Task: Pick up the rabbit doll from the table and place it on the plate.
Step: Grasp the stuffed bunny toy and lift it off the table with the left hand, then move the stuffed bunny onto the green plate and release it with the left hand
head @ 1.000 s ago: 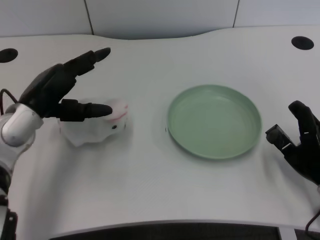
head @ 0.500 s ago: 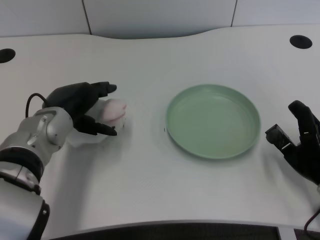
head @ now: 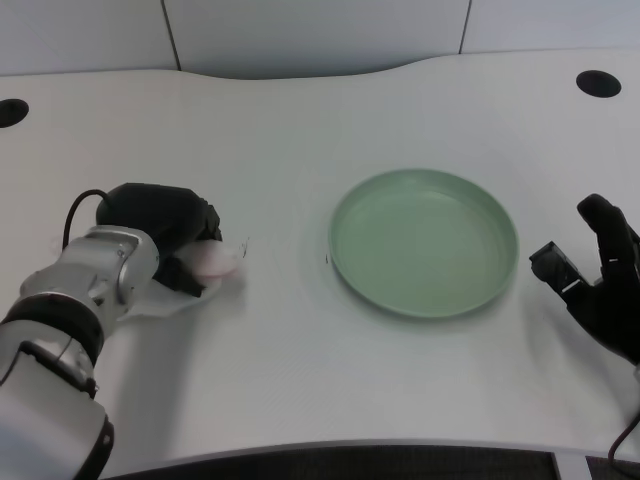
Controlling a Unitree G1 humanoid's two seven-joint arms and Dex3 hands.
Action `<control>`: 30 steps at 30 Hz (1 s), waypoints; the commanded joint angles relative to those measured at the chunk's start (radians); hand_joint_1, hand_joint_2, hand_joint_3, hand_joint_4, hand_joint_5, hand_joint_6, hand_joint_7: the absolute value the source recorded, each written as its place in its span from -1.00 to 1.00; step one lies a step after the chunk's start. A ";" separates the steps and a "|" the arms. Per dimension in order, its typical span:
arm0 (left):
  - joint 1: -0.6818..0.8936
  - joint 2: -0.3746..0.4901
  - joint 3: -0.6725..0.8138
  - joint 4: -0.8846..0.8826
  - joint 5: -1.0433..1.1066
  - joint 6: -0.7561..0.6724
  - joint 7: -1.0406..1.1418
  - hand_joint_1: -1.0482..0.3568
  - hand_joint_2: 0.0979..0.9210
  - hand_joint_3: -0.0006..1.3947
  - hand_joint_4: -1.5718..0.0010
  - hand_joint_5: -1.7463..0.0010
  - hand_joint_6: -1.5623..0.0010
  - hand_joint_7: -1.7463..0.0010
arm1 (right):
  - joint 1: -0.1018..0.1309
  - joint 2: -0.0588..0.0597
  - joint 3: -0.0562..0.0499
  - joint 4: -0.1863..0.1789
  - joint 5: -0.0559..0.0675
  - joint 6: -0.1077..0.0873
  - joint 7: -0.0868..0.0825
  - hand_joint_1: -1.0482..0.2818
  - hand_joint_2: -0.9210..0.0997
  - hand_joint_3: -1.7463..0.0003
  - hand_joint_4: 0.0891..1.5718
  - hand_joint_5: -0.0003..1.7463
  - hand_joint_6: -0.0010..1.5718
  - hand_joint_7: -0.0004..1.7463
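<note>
The white and pink rabbit doll lies on the table at the left, mostly covered by my left hand. The black fingers are curled down over it and grip it, with only its pink end and a bit of white body showing. The doll still rests on the table surface. The pale green plate sits empty to the right of the doll, about a hand's width away.
My right hand hangs above the table at the right edge beside the plate. Two dark round holes mark the table's far corners. The table's front edge runs along the bottom of the picture.
My left hand came down from an open spread above the rabbit doll and closed its fingers over it. The doll got pressed down and slightly toward me.
</note>
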 commanded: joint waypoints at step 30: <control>-0.313 -0.171 0.191 -0.025 -0.223 -0.315 -0.011 -0.31 1.00 -0.66 0.06 -1.00 0.34 -1.00 | 0.024 0.017 0.000 -0.029 0.025 0.005 0.035 -0.22 -1.00 0.57 -0.21 1.00 -0.40 1.00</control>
